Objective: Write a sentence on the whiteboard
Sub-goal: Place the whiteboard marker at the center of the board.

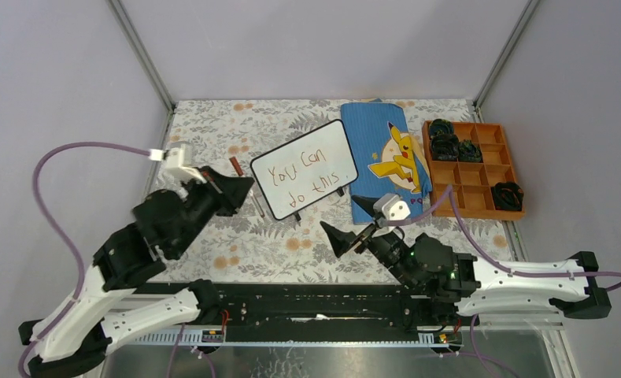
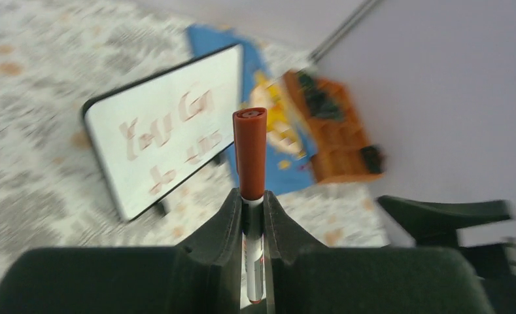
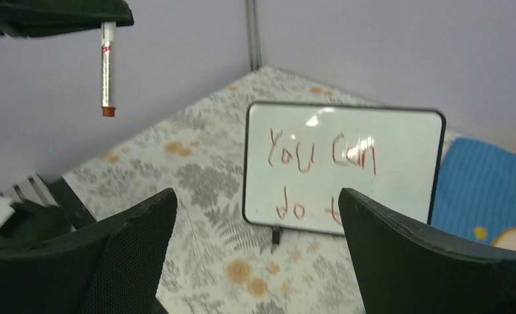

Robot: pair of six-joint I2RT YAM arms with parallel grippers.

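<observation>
Left tool (image 2: 254, 199) pinching a marker (image 2: 250, 147), right tool (image 1: 346, 220) spread wide: a stray swing could topple the whiteboard (image 1: 323, 142).

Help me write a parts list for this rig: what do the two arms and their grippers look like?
The left arm and right arm have white shells over black joints. The left gripper and right gripper have black, tapered, triangular fingers. A white camera block sits on each wrist, and a purple cable loops to each.
</observation>
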